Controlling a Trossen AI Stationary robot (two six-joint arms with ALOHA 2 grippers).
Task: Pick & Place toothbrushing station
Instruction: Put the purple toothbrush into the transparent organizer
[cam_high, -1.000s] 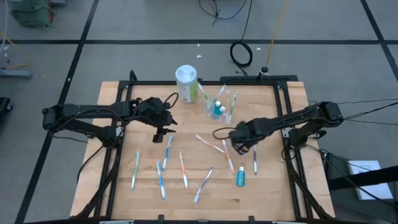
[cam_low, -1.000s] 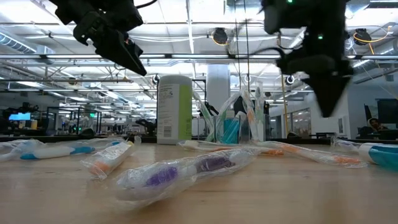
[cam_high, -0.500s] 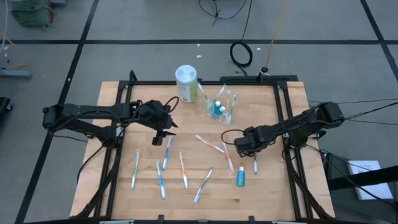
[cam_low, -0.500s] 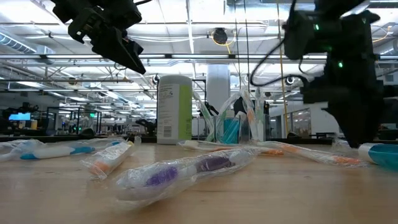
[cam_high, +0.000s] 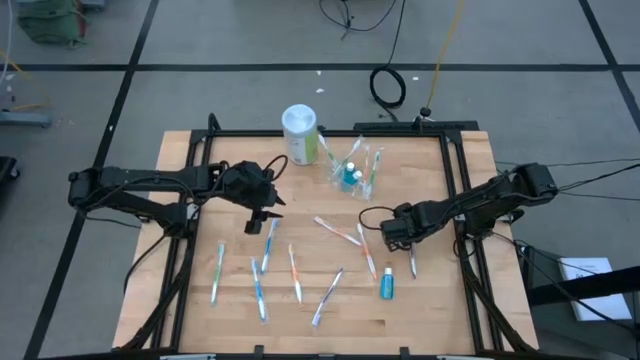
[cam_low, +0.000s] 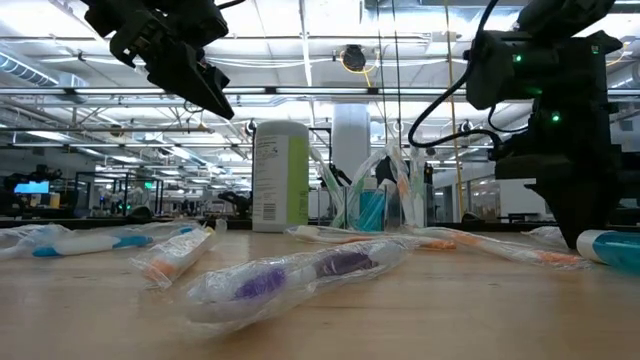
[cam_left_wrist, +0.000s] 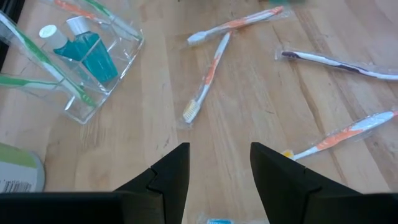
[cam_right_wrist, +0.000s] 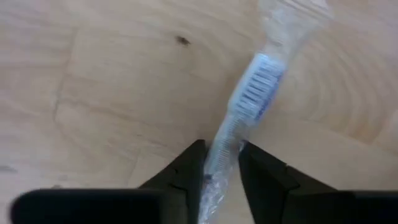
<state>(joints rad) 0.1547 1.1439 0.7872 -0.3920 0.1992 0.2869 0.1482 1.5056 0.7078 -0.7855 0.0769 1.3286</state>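
Right gripper (cam_right_wrist: 219, 163) low on the wooden table (cam_high: 440, 300), fingers clamped around a wrapped blue-bristled toothbrush (cam_right_wrist: 252, 93) near the right edge; small teal mouthwash bottle (cam_high: 387, 288) just beside. Left gripper (cam_left_wrist: 219, 165) hovers apart, clear room below. Clear plastic cup (cam_high: 352, 172) far centre.

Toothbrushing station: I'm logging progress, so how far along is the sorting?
Done: the clear cup already holds a few toothbrushes and two teal bottles. In hand: the right gripper has its fingers around a wrapped blue toothbrush lying on the table. Left: about eight loose brushes and one mouthwash bottle. The left gripper hovers open.
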